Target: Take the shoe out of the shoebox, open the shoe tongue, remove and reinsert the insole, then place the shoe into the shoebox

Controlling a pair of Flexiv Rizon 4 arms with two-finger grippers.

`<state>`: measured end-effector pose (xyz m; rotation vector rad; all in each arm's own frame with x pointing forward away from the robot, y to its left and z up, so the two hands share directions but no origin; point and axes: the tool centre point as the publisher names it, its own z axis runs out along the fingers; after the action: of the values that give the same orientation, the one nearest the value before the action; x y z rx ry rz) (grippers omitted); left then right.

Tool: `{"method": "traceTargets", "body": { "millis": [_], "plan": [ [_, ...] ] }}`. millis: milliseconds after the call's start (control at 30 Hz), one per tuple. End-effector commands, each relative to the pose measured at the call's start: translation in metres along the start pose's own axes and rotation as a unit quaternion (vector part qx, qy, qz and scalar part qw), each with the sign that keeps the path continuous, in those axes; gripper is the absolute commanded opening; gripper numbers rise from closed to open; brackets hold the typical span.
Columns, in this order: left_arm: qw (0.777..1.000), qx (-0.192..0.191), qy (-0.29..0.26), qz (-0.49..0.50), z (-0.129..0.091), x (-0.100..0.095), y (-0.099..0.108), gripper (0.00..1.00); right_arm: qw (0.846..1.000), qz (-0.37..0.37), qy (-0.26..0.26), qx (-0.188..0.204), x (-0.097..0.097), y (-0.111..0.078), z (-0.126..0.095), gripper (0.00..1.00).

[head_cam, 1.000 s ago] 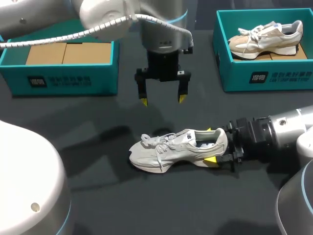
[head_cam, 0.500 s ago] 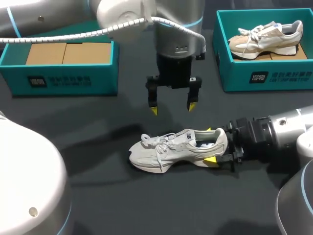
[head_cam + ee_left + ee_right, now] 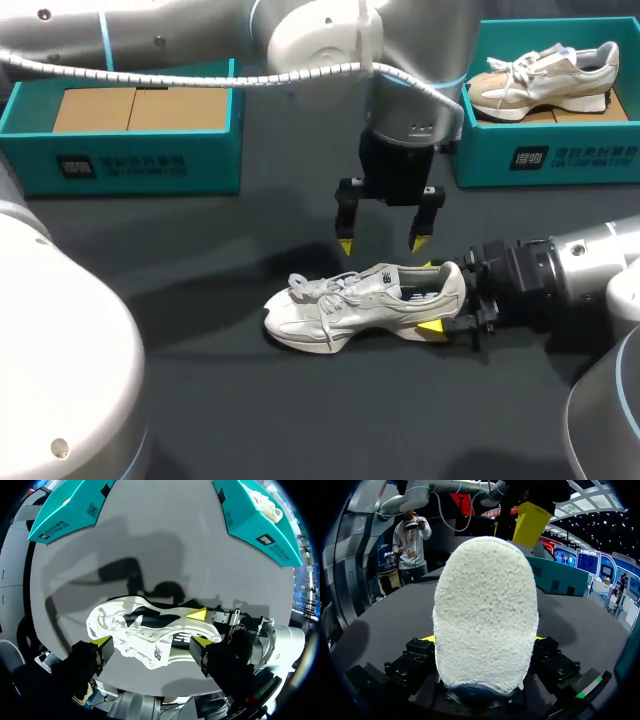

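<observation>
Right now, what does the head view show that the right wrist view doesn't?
Head only: the laces and toe of the shoe, and a second shoe in the right box. Right wrist only: the fuzzy heel close up, filling the right claw. Both: the shoe, held at the heel by the right claw, with the left claw over it.

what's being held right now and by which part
The grey shoe, gripped at its heel by the right end effector; the left end effector hangs open above it, empty.
</observation>
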<state>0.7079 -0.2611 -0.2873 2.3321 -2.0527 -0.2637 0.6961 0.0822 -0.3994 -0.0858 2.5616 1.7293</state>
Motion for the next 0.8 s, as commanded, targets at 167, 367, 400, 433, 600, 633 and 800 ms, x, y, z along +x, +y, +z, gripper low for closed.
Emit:
{"method": "traceTargets", "body": {
  "millis": [167, 367, 400, 433, 600, 633, 800],
  "plan": [
    [0.999, -0.002, -0.032, 0.006, 0.012, 0.012, 0.011, 1.0, 1.0, 0.0, -0.001, 0.002, 0.001, 0.001, 0.0, 0.0],
    [0.999, -0.003, -0.05, 0.016, 0.02, 0.012, 0.019, 1.0, 1.0, 0.0, -0.001, 0.002, 0.001, 0.001, 0.0, 0.0],
    [0.998, -0.004, -0.053, 0.016, 0.022, 0.012, 0.021, 1.0, 1.0, 0.0, -0.001, 0.002, 0.001, 0.001, 0.0, 0.0],
    [0.998, -0.005, -0.056, 0.017, 0.023, 0.012, 0.022, 1.0, 1.0, 0.0, -0.001, 0.002, 0.001, 0.001, 0.0, 0.0],
    [0.997, -0.01, -0.072, 0.021, 0.032, 0.008, 0.029, 0.95, 1.0, 0.0, -0.001, 0.002, 0.001, 0.001, 0.0, 0.0],
    [0.997, -0.011, -0.076, 0.021, 0.034, 0.008, 0.03, 0.91, 1.0, 0.0, -0.001, 0.002, 0.001, 0.001, 0.0, 0.0],
    [0.995, -0.015, -0.098, 0.02, 0.042, 0.005, 0.033, 0.84, 1.0, 0.0, -0.001, 0.002, 0.001, 0.001, 0.0, 0.0]
  ]
}}
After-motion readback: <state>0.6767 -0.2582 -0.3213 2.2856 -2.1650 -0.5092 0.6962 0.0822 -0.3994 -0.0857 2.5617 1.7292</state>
